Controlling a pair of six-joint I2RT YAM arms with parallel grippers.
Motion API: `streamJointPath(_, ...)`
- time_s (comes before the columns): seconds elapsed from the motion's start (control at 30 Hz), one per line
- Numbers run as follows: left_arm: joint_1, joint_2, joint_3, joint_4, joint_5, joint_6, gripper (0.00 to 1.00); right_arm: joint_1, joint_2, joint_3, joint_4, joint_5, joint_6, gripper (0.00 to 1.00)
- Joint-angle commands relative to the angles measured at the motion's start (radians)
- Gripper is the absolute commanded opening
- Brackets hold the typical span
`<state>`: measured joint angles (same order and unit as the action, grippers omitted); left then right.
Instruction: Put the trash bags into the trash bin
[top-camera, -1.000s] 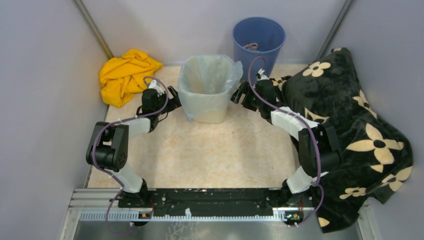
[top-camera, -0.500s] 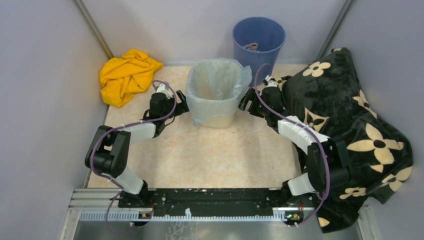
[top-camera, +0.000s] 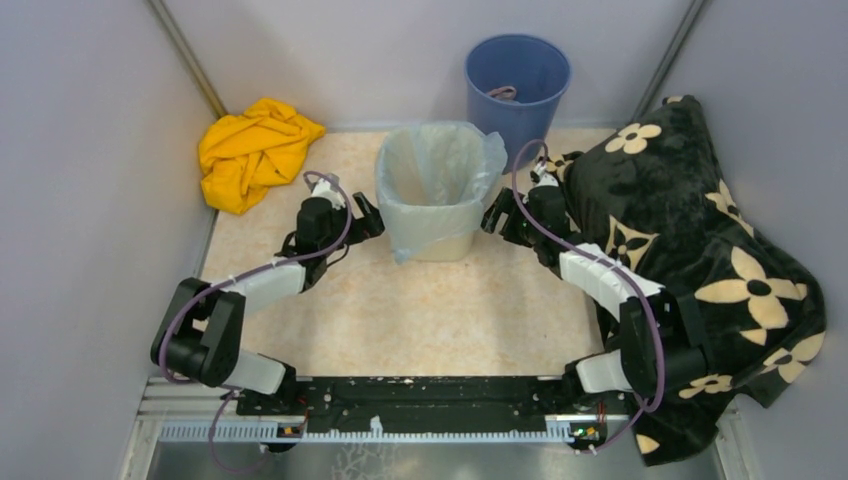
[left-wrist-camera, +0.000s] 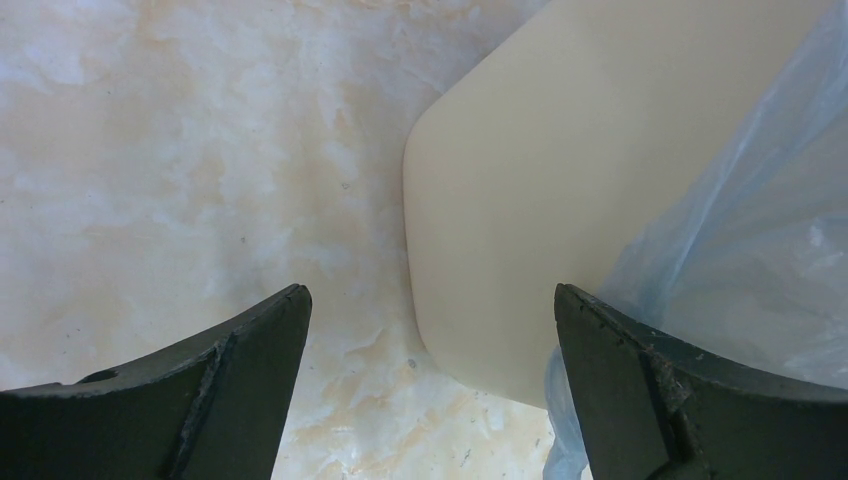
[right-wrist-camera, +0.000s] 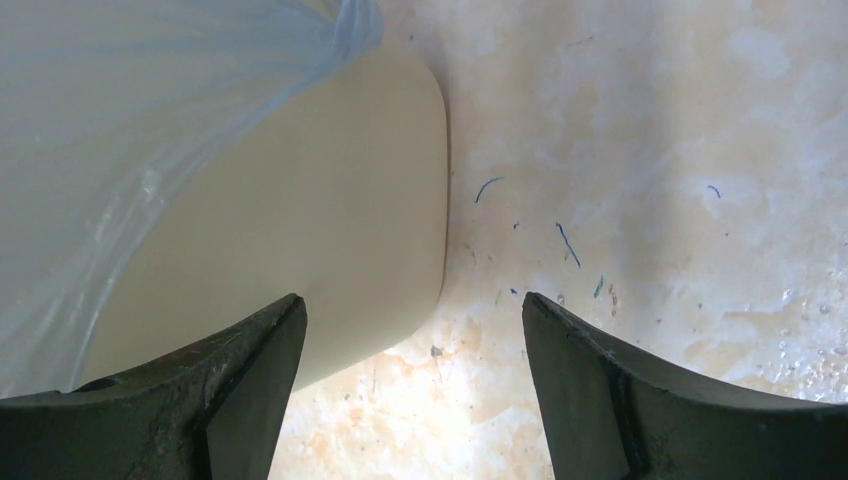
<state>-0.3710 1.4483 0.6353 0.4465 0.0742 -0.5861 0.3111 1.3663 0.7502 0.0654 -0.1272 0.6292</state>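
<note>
now both jaws stand apart at nine and three o'clock of the trash bin (top-camera: 440, 243); closing could snag the trash bag (top-camera: 440, 170), tipping it.

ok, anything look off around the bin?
The trash bag sits unevenly on the trash bin: one flap droops down the near-left corner, the far-right corner flares up. Small blue flecks litter the table beside it.
</note>
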Motion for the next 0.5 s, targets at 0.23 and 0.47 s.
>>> streamJointPath(0.23, -0.029, -0.082, -0.011, -0.064, 0.012, 0.014, 0.99, 0.023, -0.083, -0.007, -0.028, -0.007, -0.011, 0.80)
streamJointPath(0.47, -0.026, -0.198, 0.071, -0.343, -0.101, 0.020, 0.99, -0.023, -0.185, 0.005, -0.209, 0.091, -0.086, 0.81)
